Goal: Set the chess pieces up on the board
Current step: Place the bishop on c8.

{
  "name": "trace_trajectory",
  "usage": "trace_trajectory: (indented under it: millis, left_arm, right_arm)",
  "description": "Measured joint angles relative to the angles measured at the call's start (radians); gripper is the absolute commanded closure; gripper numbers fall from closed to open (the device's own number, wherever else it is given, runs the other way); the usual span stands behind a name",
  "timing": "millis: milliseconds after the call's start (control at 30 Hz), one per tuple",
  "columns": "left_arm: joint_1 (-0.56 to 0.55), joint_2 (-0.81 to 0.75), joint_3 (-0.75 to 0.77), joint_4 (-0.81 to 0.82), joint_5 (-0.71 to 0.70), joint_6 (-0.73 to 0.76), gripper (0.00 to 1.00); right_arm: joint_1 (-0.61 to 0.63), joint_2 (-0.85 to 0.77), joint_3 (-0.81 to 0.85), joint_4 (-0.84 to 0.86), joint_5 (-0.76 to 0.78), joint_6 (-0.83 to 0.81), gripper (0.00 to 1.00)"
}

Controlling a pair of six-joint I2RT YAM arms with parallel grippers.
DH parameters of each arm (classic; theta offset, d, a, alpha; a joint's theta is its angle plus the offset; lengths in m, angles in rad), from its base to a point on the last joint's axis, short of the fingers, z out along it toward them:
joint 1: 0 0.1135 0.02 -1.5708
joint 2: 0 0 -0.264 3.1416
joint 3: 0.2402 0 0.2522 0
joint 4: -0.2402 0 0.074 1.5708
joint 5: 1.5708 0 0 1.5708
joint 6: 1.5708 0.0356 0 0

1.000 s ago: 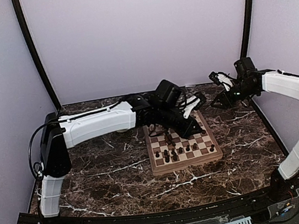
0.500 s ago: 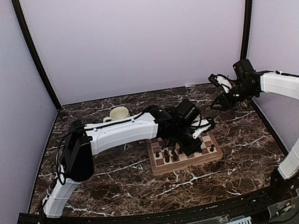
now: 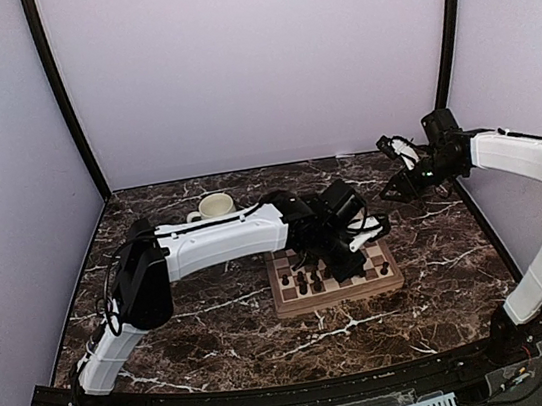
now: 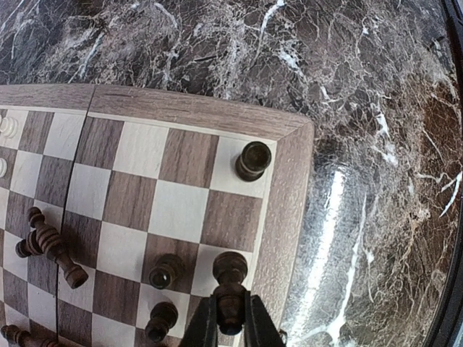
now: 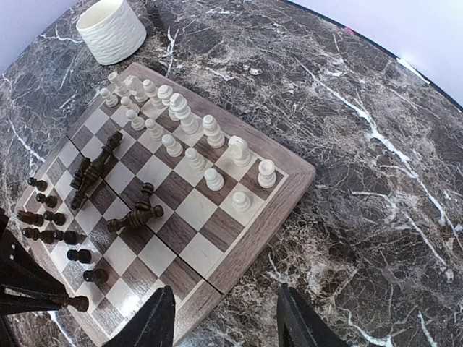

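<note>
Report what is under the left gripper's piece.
Squares of the board by its rim show around the dark piece, shut in the left gripper. The fingers hold its upper end, but contact with the board cannot be seen.

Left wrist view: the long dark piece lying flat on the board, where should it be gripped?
Probably from straight above, pinching the fallen dark piece across its slim middle, square to its diagonal length: it lies flat on the board.
</note>
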Motion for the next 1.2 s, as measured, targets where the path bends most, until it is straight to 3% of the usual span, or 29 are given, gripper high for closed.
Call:
trace_trajectory:
  millis: [967, 1200]
  left_arm:
    - [-0.002, 0.041, 0.063, -0.085, -0.039, 0.017, 0.92]
    - [-0.002, 0.041, 0.063, -0.087, -0.039, 0.018, 0.87]
  right_arm:
    - [0.000, 0.017, 0.000, -0.001, -0.018, -0.005, 0.48]
    - [0.000, 0.023, 0.000, -0.001, -0.019, -0.005, 0.48]
